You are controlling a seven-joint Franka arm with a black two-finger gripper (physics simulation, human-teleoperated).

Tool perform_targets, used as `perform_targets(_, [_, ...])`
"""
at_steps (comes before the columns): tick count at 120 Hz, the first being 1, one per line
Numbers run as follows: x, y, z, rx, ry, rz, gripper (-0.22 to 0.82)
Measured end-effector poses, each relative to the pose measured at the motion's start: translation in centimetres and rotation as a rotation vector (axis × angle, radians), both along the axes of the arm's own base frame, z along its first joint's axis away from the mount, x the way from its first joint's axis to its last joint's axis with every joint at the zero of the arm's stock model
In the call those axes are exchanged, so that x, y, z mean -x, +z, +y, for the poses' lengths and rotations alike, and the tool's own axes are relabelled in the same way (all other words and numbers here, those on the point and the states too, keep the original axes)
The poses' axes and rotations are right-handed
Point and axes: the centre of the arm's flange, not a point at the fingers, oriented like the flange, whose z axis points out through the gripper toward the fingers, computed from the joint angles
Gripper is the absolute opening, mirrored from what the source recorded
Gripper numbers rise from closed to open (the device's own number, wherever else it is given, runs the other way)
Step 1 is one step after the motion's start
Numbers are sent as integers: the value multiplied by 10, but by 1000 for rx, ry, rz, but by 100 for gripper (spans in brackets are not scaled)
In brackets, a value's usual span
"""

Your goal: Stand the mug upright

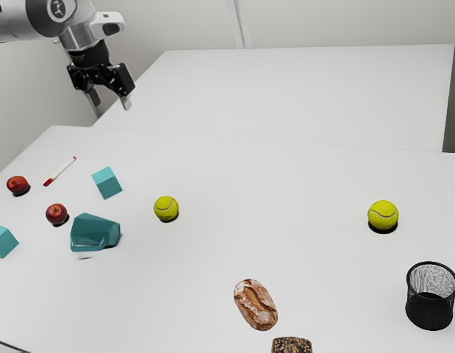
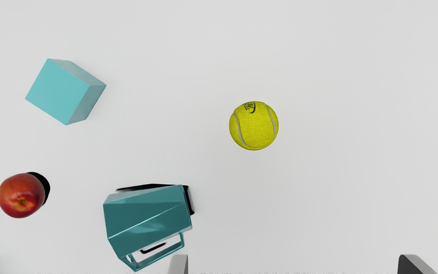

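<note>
Mug (image 2: 148, 222): on its side on the table (image 1: 190, 279), near a red fruit (image 2: 19, 198).
Gripper (image 1: 111, 101): open wide.
Tennis ball (image 2: 255, 129): dark lettering, unreadable; gap between it and mug.
Far edge: well apart from mug.

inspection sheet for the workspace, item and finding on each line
surface: white table, no spill seen
job's things: teal mug on its side, not upright
clutter: two cyan cubes, two red fruits, two tennis balls, marker, loaf, seeded item, black mesh cup
gripper: open, nothing held
cables: cannot tell; dark line at exterior view's lower left
surroundings: pale walls
</note>
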Motion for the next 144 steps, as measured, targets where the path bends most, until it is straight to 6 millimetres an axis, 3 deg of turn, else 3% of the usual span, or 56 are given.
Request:
perform_targets(35, [-1, -3, -4, 7, -7, 10, 60])
perform_targets(46, [0, -5, 4, 14, 9, 11, 60])
perform_targets(74, [25, -34, 100, 171, 159, 45, 60])
perform_targets(104, [75, -81, 203, 401, 275, 38, 60])
perform_targets(116, [89, -99, 230, 453, 289, 33, 60])
perform_targets(128, [92, -125, 244, 482, 285, 51, 60])
perform_targets(144, [112, -174, 265, 557, 311, 90, 60])
